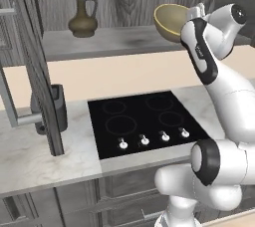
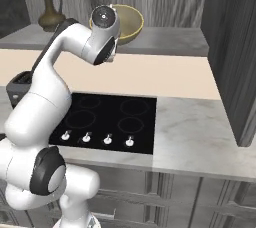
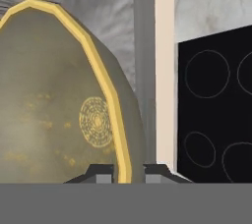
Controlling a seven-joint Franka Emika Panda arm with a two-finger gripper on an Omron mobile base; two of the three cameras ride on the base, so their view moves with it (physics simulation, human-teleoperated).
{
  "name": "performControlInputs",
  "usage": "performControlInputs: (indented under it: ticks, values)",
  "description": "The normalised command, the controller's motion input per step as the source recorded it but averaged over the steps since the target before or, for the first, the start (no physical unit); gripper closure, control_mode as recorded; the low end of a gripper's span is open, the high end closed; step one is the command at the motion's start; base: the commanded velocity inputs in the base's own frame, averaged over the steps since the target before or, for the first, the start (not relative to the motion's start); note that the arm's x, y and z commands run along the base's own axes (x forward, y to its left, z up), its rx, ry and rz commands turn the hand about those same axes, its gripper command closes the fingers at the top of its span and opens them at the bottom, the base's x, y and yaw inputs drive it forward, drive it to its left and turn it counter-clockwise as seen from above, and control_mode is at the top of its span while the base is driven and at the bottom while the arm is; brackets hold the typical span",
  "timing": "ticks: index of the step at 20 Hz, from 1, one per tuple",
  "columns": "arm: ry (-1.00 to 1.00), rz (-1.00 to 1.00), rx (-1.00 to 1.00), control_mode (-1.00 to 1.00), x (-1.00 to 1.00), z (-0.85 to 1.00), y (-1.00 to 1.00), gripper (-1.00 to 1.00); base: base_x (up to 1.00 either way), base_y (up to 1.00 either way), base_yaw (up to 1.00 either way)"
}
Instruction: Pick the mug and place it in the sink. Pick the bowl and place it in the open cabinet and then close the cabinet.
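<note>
The tan-olive bowl (image 1: 169, 21) (image 2: 127, 22) with its yellow rim is held tilted on its side at the level of the open cabinet's grey shelf (image 1: 114, 42) (image 2: 170, 39), near the shelf's front edge. In the hand view my gripper (image 3: 123, 171) is shut on the bowl (image 3: 49, 105), one dark fingertip on each side of the rim. Whether the bowl touches the shelf I cannot tell. The cabinet's door (image 1: 30, 61) stands open at the left. The mug and the sink are out of view.
A brown narrow-necked jug (image 1: 82, 14) (image 2: 50, 9) stands on the shelf to the left of the bowl. Below lies the black cooktop (image 1: 144, 121) (image 2: 107, 117) with its knobs. A dark appliance (image 1: 55, 106) sits on the counter behind the open door. Another dark cabinet door (image 2: 232, 47) hangs at the right.
</note>
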Motion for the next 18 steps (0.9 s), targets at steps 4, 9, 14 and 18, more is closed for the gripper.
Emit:
performControlInputs:
  ticks: [4,9,14,18]
  values:
    - [0.00,-0.01,0.00,-1.00,0.52,0.00,0.00,1.00,0.00,0.00,0.00]
    - [0.02,0.00,0.00,-1.00,0.23,-0.08,0.00,1.00,0.00,0.00,0.00]
    - [0.05,0.00,0.00,-1.00,0.08,-0.22,0.00,1.00,0.00,0.00,0.00]
    - [0.03,0.00,0.00,-1.00,0.10,-0.20,0.00,1.00,0.00,0.00,0.00]
